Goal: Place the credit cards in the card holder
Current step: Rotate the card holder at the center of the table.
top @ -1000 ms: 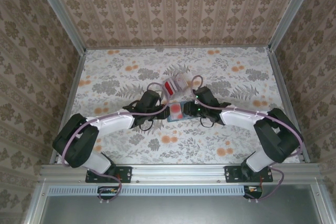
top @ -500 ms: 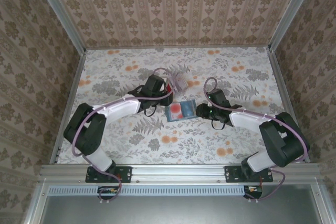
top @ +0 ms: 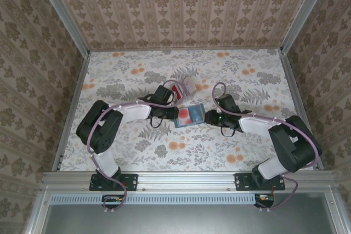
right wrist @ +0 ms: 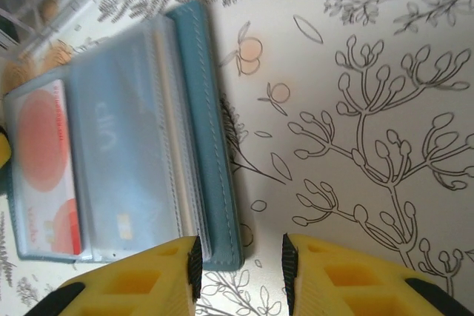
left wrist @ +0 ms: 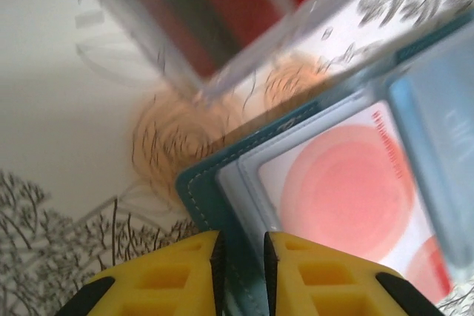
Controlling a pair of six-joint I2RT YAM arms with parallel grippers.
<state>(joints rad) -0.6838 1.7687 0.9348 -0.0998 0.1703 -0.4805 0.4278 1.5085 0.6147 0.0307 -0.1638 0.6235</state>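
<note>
The card holder [top: 190, 115] lies open on the table, teal outside [right wrist: 211, 131], with a white credit card [left wrist: 341, 190] printed with red circles showing through its clear left sleeve [right wrist: 41, 146]. My left gripper [top: 174, 114] sits at its left edge. In the left wrist view the left gripper [left wrist: 243, 236] is open by a narrow gap, and the teal stitched edge [left wrist: 200, 186] runs through that gap. My right gripper [top: 207, 116] is at the right edge, where the right gripper [right wrist: 238, 246] stands open astride the teal cover. Its left pad is against the sleeves. More red and white cards [top: 176, 89] rest in a clear box.
The clear plastic box [top: 184, 86] stands just behind the card holder, close to my left wrist, its wall [left wrist: 244, 42] almost touching the holder's corner. Floral tabletop stretches to both sides and toward the near edge. Patterned walls close in the back and sides.
My left gripper went up to the clear box and has come back down to the card holder's left edge, its jaws narrower. The right gripper drew back a little to the holder's right edge.
</note>
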